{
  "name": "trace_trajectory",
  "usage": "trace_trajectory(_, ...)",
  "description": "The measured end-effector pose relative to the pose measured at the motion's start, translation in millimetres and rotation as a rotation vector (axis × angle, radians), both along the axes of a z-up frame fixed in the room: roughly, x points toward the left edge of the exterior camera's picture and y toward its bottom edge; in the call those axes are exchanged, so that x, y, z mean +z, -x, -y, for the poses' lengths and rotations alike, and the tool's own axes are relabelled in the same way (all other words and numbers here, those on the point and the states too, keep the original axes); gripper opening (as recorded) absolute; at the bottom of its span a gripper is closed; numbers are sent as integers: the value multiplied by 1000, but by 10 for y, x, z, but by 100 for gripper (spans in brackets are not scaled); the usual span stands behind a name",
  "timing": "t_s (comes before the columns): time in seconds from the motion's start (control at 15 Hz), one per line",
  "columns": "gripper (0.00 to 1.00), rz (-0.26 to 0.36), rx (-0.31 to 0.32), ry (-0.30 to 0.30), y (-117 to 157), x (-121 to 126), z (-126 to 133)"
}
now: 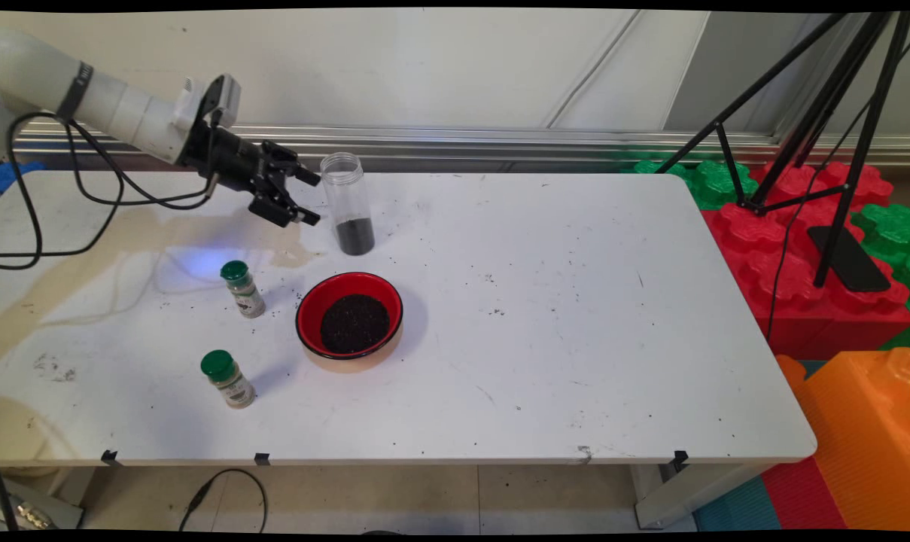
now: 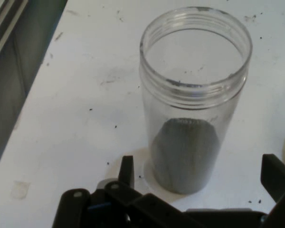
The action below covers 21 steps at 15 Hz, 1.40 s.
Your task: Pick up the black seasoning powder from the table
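A clear open-topped plastic jar (image 1: 347,202) with a layer of dark grains at its bottom stands upright at the back of the white table (image 1: 545,316). My black gripper (image 1: 311,198) hovers just left of it, open, fingers spread and nothing between them. In the hand view the jar (image 2: 194,99) fills the middle, its mouth open, and the gripper (image 2: 202,178) straddles its base with one fingertip (image 2: 127,170) to the left and the other at the right edge. A red bowl (image 1: 349,315) holding dark grains sits in front of the jar.
Two small spice shakers with green caps stand left of the bowl, one (image 1: 243,288) nearer the gripper and one (image 1: 228,378) toward the front edge. Scattered dark grains dot the table. A black tripod (image 1: 823,128) and coloured foam blocks (image 1: 816,263) lie to the right.
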<state>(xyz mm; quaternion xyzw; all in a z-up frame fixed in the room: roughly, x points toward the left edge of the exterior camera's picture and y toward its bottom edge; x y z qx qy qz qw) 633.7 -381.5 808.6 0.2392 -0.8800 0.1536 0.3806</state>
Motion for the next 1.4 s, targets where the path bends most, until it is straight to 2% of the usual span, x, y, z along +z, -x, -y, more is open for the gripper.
trace_trajectory(0.53,100,-88,-11,-2,40,-336,98)
trace_trajectory(1.0,100,-179,-16,35,29,-637,130)
trace_trajectory(1.4,100,-231,-28,73,34,-755,141)
